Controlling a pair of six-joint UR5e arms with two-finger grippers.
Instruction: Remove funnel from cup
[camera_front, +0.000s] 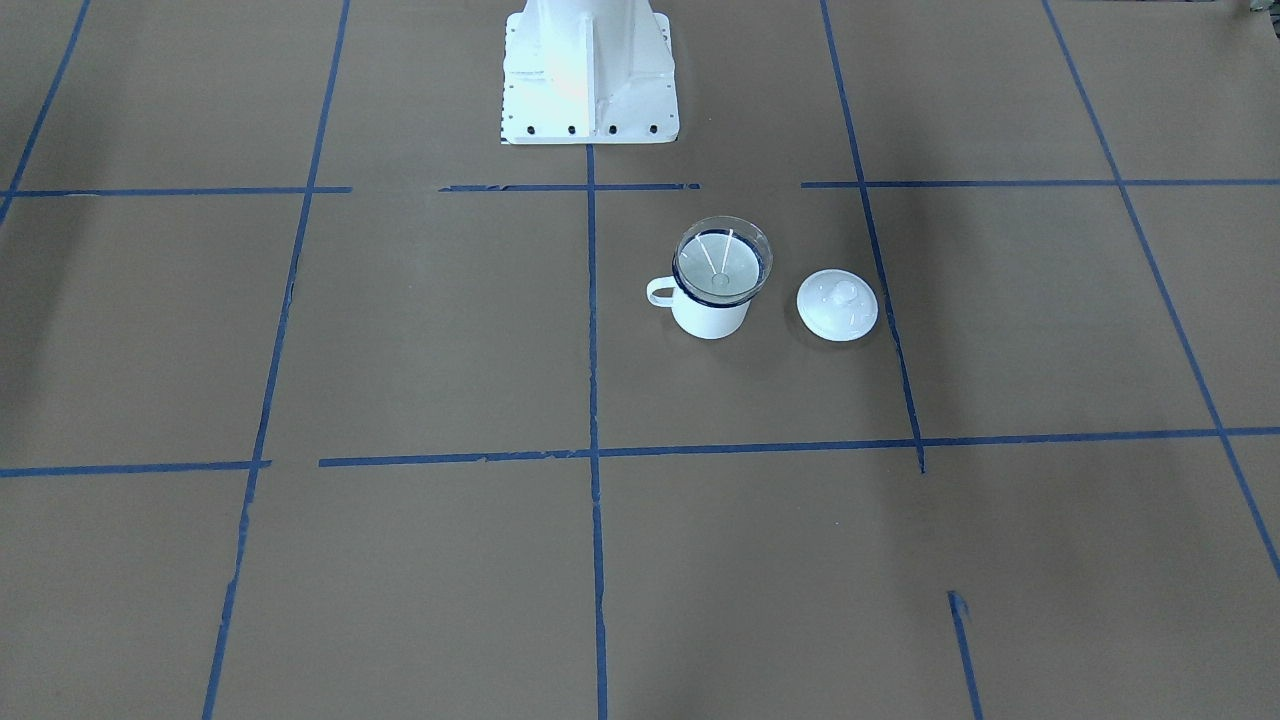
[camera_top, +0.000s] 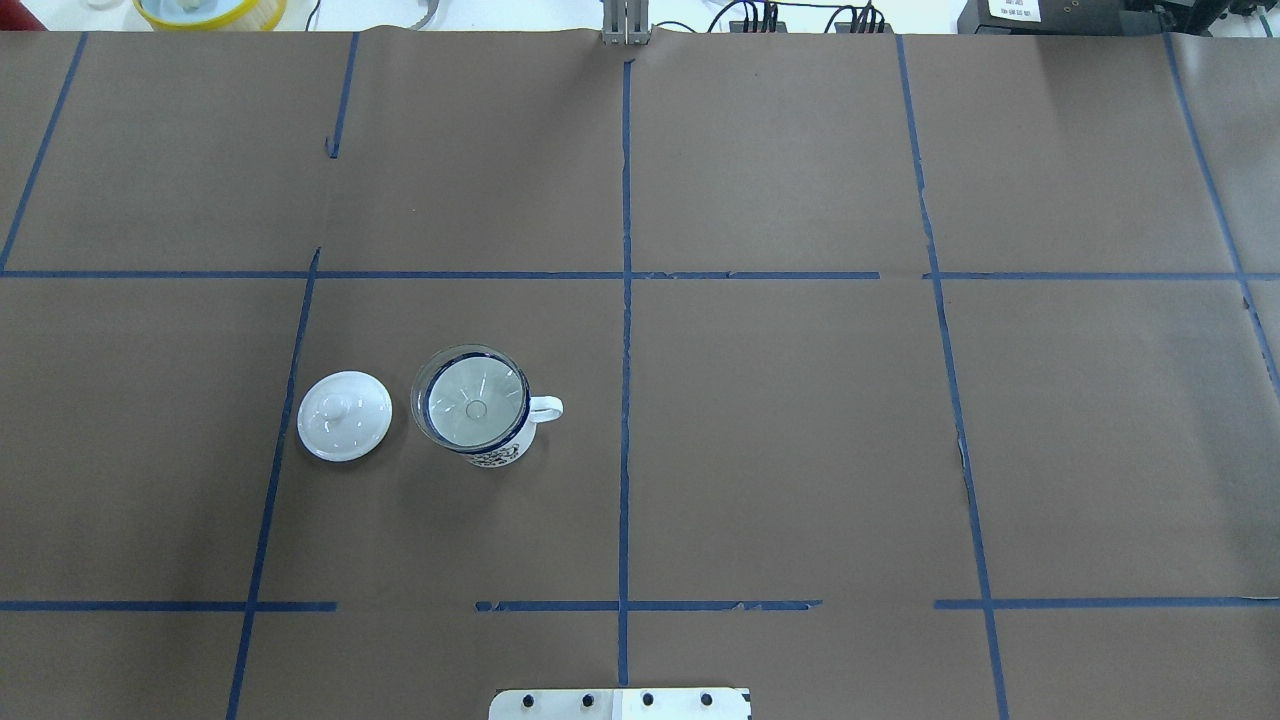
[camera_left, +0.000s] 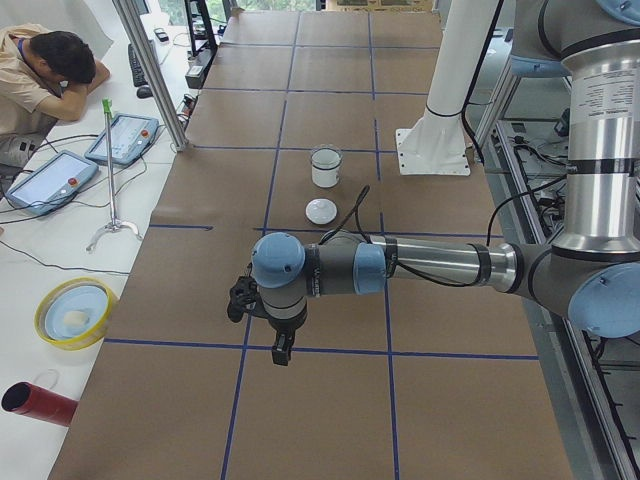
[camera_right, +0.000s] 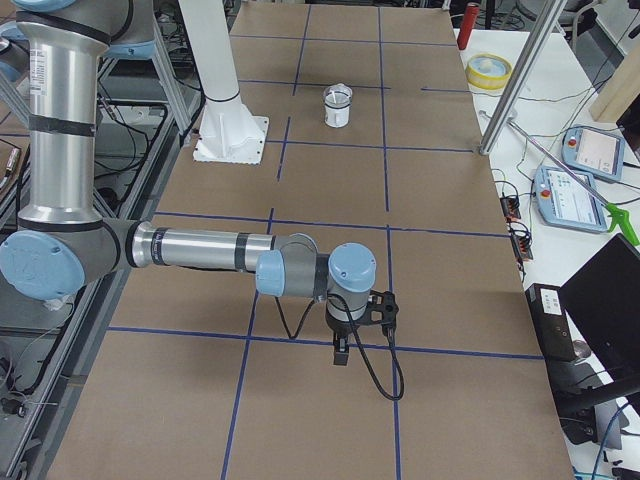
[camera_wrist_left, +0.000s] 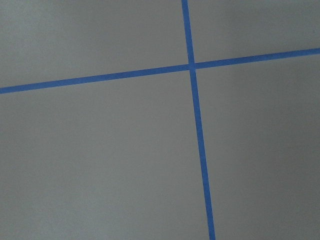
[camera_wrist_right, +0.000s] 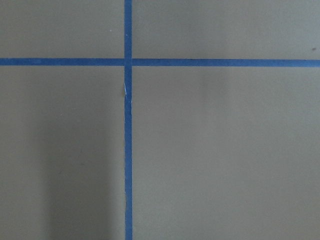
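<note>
The clear funnel sits in the white mug with the dark blue rim. Its wide rim rests on the mug's mouth. Both also show in the overhead view, funnel in mug, the handle pointing right, left of the table's centre line. They appear small in the left side view and the right side view. My left gripper hangs over the table's left end, far from the mug. My right gripper hangs over the right end. I cannot tell whether either is open or shut.
A white round knobbed lid lies on the brown paper beside the mug, also in the overhead view. The robot's white base stands behind. Blue tape lines cross the table. A person and tablets are to the left of the table in the left side view.
</note>
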